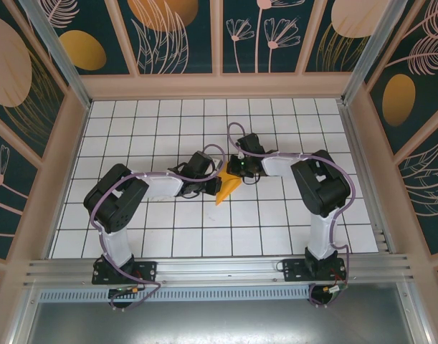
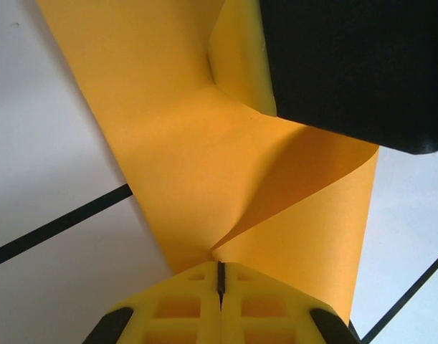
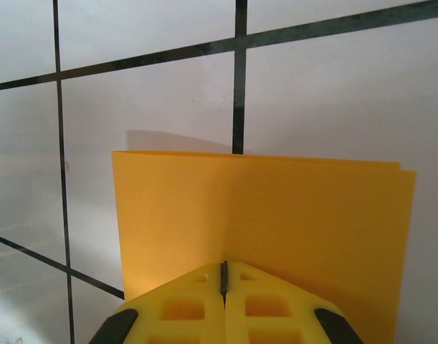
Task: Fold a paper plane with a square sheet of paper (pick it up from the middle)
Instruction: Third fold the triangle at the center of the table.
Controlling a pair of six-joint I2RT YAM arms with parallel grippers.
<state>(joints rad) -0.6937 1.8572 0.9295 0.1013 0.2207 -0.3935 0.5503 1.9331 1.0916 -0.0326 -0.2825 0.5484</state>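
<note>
pinching the square sheet of paper (image 1: 228, 190) in my closed left tool (image 2: 220, 269) and right tool (image 3: 224, 266); i am fearing uneven pulling tearing it.

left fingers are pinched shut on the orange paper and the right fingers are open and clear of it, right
Not quite: the right fingers are shut on the orange paper too. The right wrist view shows the yellow tips pressed together over the folded sheet, its far edge well beyond them. The left fingers are pinched shut on it, as you said.
</note>
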